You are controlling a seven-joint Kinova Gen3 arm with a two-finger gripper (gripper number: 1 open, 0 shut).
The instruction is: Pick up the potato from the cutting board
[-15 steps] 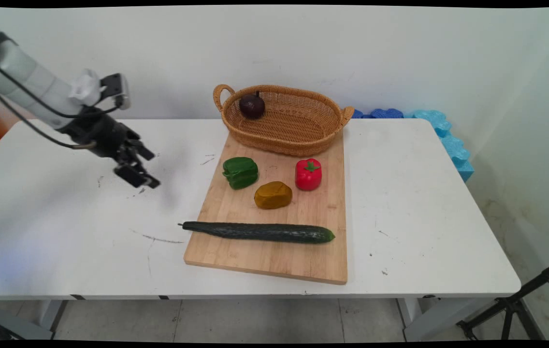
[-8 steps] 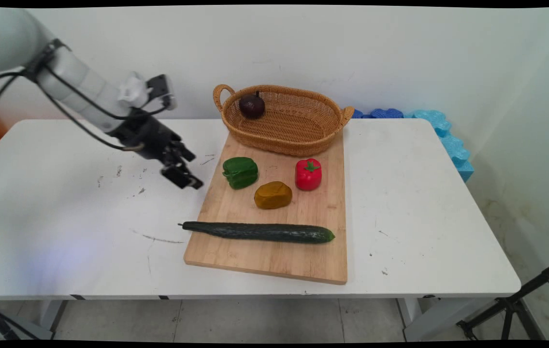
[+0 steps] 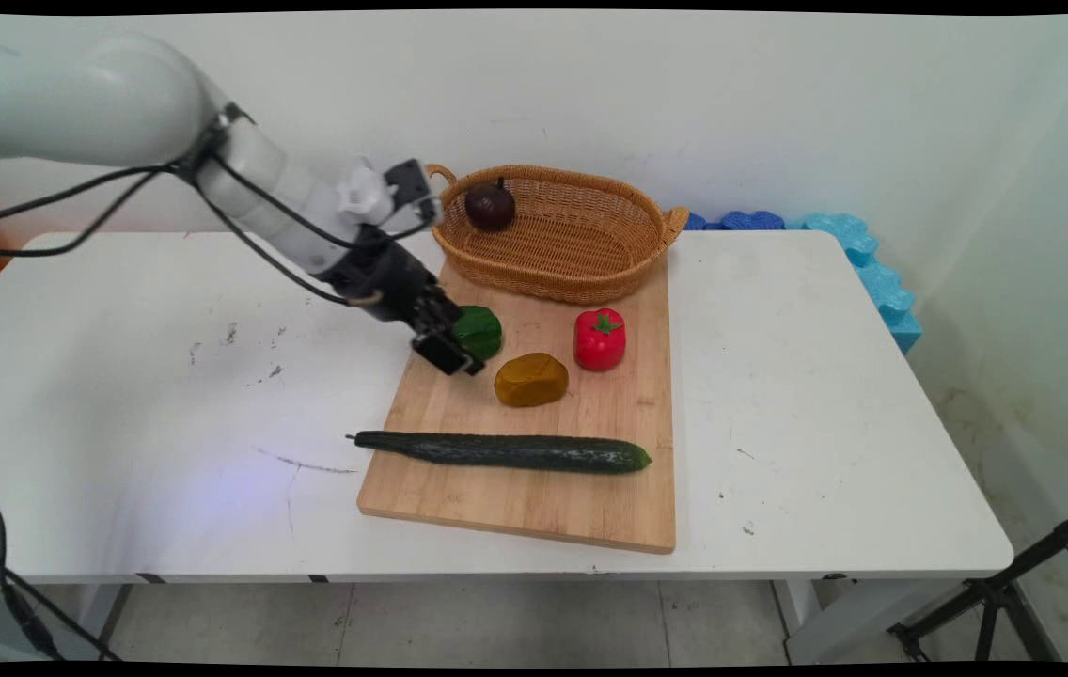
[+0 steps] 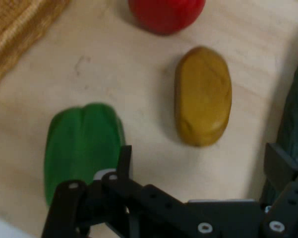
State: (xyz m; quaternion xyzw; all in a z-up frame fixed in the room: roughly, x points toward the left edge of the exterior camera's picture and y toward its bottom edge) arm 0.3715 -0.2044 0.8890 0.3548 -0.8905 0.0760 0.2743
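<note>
Gripper: I see my black two-finger gripper [image 3: 451, 353] spread wide, grasping nothing, over the wooden cutting board [image 3: 534, 489].
Nearest: glossy green bell pepper [image 4: 82, 146] just right of it.
Hidden: pepper's left part.

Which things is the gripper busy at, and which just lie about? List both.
At the gripper:
- gripper, open, low over the cutting board
- green pepper, right beside it
- brown potato, next nearest

Lying about:
- red tomato and cucumber, on the board
- basket holding a dark purple ball
- blue foam behind the table
</note>
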